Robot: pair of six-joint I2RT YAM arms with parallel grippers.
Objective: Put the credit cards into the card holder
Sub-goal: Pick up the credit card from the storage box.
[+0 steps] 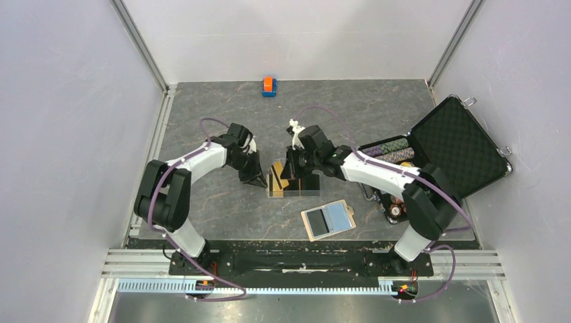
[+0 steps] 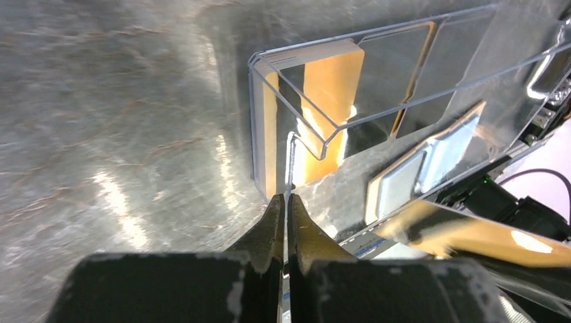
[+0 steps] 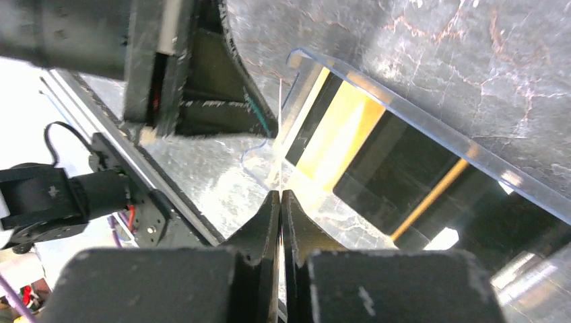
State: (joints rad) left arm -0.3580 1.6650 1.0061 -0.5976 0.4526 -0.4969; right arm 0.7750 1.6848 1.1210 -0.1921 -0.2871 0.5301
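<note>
Left end effector: clenched, the two fingertips meeting with no gap. A thin edge of a clear plastic cover runs up to the tips; whether that edge is pinched between them cannot be told. Right end effector: likewise clenched, tips together, with a credit card, seen edge-on, held between them. The two end effectors are positioned facing each other across the cover, the left one at its left end and the right one above it, at mid-counter.

Through the clear plastic, the other credit cards are seen as orange-gold and black panels lying side by side. They are inside the cover.

The card holder, flat and tan with light blue showing on its face, lies nearer the arm bases, to the right of centre and apart from the cover.

The counter is dark grey with pale marbled veining, and glare is thrown off it in both wrist views. An open black case holding poker chips occupies the right edge. A small orange-and-blue block sits at the far edge. Plain pale walls enclose three sides, and a ribbed metal rail borders the near edge.
</note>
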